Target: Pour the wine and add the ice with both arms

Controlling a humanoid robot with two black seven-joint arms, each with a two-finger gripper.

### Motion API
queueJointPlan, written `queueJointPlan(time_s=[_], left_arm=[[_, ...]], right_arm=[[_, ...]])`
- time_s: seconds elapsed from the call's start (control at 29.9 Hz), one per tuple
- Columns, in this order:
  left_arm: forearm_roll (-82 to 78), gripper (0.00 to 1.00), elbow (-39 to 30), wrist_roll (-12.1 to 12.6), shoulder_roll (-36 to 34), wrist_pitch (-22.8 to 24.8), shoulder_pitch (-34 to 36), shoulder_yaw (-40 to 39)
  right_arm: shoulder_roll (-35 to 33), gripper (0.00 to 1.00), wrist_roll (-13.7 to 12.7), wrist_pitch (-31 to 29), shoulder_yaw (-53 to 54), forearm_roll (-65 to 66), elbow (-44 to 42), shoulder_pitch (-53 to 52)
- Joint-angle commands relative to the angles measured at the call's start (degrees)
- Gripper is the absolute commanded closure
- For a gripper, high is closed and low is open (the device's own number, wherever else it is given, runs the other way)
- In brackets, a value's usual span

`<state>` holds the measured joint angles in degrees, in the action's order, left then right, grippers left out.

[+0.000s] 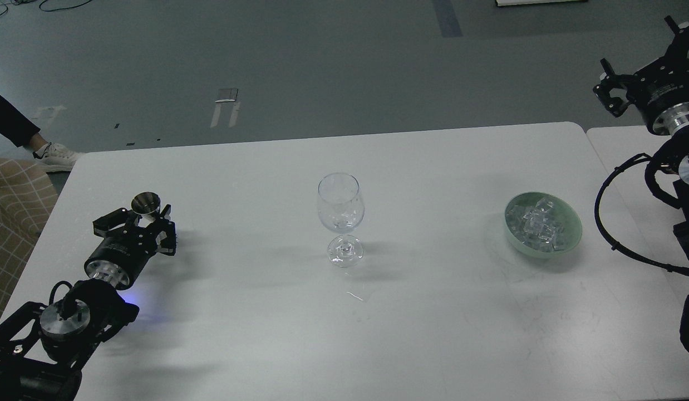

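The green bowl [567, 238] holds ice [538, 225]; the wine glass [339, 210] is empty; the left gripper [139, 220] clasps a metal cup [146, 203]; the right gripper [636, 64] hangs spread, empty.

The wine glass [340, 214] is clear and glossy, the ice [538, 224] glassy. The bowl [567, 240] looks frosted pale green. The table [433, 312] is smooth matt white, the small cup [145, 203] shiny metal

— We saw a dim, cool-toned scene; the white rectangular table [411, 312] was evenly lit, without glare.

— We noticed soft shadows beside the clear stemmed wine glass [340, 218], fairly sharp focus, and a blue glow at lower left.
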<state>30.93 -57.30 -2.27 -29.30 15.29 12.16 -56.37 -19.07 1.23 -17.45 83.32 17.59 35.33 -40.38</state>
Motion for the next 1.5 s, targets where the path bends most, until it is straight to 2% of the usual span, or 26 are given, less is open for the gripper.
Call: queueJointPlan(time_s=[0.0, 0.3, 0.53, 1.0, 1.1, 1.2, 1.37, 1.47], left_arm=[[0.0, 0.64, 0.0, 0.2, 0.0, 0.8, -0.2, 0.0], [-0.6, 0.64, -0.1, 0.2, 0.0, 1.5, -0.2, -0.1], [-0.7, 0.72, -0.3, 0.1, -0.1, 2.6, -0.1, -0.2], [-0.7, 0.75, -1.4, 0.1, -0.8, 3.2, 0.1, -1.5], [-0.7, 0.78, -3.2, 0.1, -1.0, 3.1, 0.0, -2.2], [-0.7, 0.87, -5.0, 0.1, -1.4, 3.1, -0.2, -3.0], [-0.7, 0.96, -5.4, 0.1, -1.5, 3.1, -0.1, -3.0], [-0.8, 0.98, -5.9, 0.1, -1.8, 3.1, -0.1, -3.1]], right_arm=[[0.0, 0.0, 0.0, 0.0, 0.0, 0.0, 0.0, 0.0], [0.0, 0.0, 0.0, 0.0, 0.0, 0.0, 0.0, 0.0], [0.0, 0.0, 0.0, 0.0, 0.0, 0.0, 0.0, 0.0], [0.0, 0.0, 0.0, 0.0, 0.0, 0.0, 0.1, 0.0], [0.0, 0.0, 0.0, 0.0, 0.0, 0.0, 0.1, 0.0], [0.0, 0.0, 0.0, 0.0, 0.0, 0.0, 0.1, 0.0], [0.0, 0.0, 0.0, 0.0, 0.0, 0.0, 0.1, 0.0], [0.0, 0.0, 0.0, 0.0, 0.0, 0.0, 0.1, 0.0]])
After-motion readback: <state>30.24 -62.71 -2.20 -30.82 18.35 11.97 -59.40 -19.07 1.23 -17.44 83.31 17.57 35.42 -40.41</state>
